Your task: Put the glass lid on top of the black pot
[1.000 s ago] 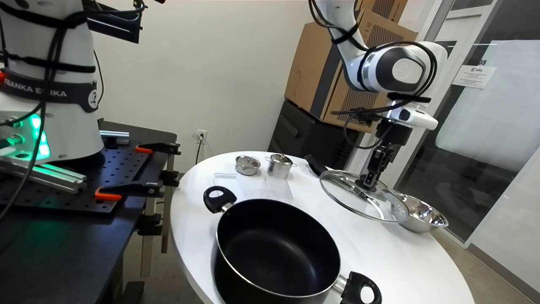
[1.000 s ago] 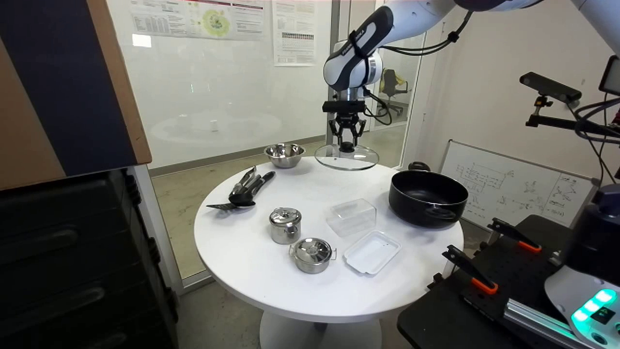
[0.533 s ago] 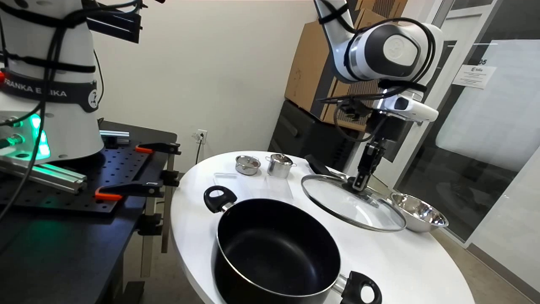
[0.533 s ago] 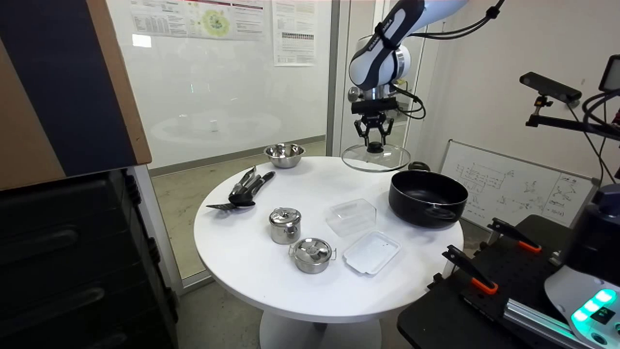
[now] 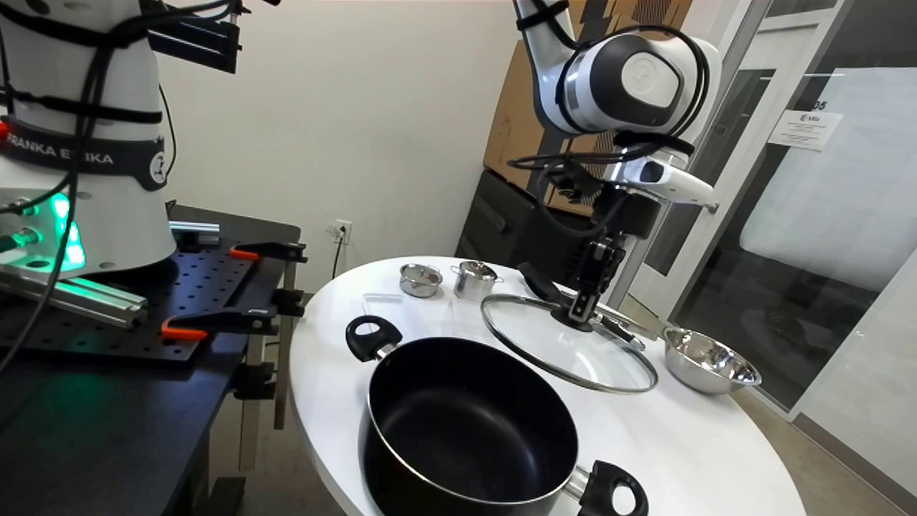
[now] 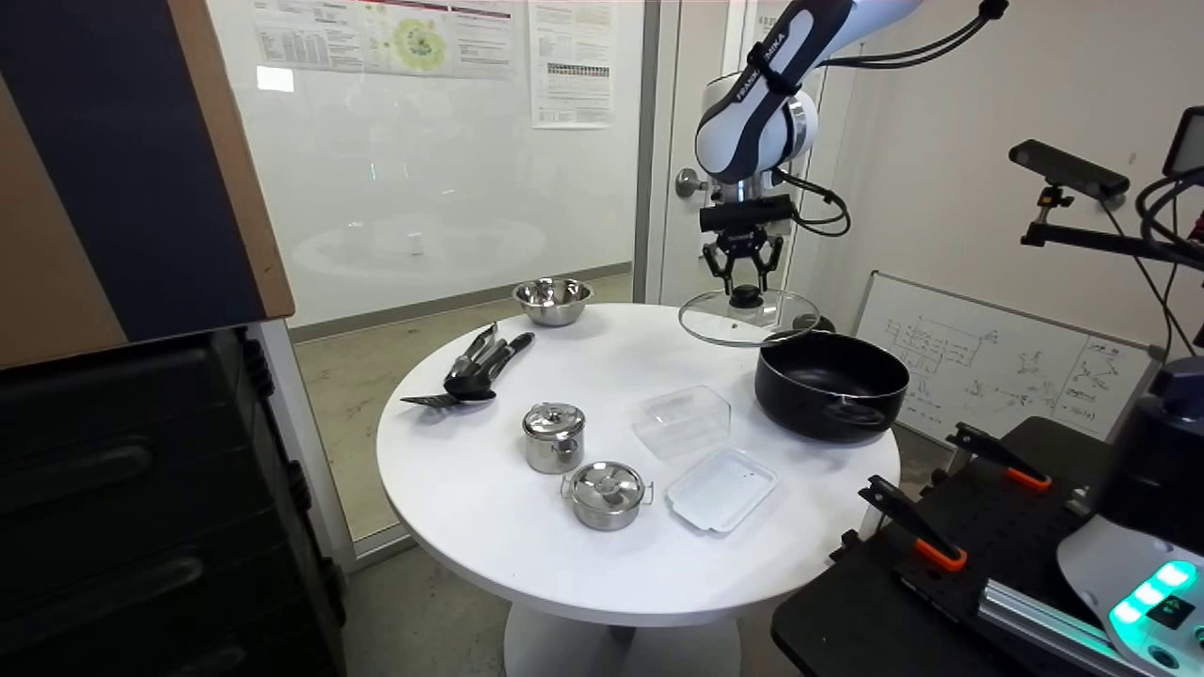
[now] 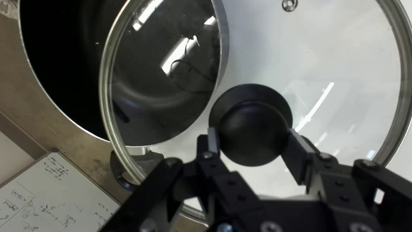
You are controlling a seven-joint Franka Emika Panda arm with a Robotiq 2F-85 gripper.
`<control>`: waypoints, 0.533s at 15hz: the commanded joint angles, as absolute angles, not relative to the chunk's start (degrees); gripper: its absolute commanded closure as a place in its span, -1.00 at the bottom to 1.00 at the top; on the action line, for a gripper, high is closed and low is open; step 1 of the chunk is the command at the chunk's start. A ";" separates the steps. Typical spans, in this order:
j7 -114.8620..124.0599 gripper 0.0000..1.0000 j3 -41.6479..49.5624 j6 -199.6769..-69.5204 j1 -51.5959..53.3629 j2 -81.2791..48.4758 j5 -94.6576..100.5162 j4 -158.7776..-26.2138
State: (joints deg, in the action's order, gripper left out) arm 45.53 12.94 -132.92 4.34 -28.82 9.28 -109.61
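One clear box (image 6: 684, 423) stands near the black pot (image 6: 800, 406) (hand (image 6: 746, 288) clamped on the glass lid (image 6: 750, 324)).

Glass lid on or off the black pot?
Off: the pincer holds the glass lid by its knob, and the black pot stands uncovered.

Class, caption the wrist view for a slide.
Held by its knob in the tool, the glass lid partly overlaps the black pot in view.
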 commanded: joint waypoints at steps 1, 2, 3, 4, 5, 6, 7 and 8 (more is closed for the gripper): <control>45.68 -0.02 12.49 -132.79 3.89 -28.78 9.57 -109.51; 45.68 0.48 12.49 -132.79 3.88 -28.78 9.58 -109.51; 45.29 0.48 12.36 -133.01 3.67 -28.60 9.40 -109.91; 44.77 0.48 12.31 -133.85 3.26 -28.02 9.21 -110.96; 44.32 0.48 12.30 -134.42 2.86 -27.54 9.00 -111.83; 43.68 0.48 12.36 -135.44 2.21 -26.71 8.70 -113.22; 42.96 0.48 12.38 -136.35 1.54 -26.09 8.39 -114.43; 42.33 0.48 12.48 -137.35 0.85 -25.50 8.11 -115.65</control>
State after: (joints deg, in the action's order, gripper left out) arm 45.24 12.74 -134.29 3.04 -29.13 9.08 -111.22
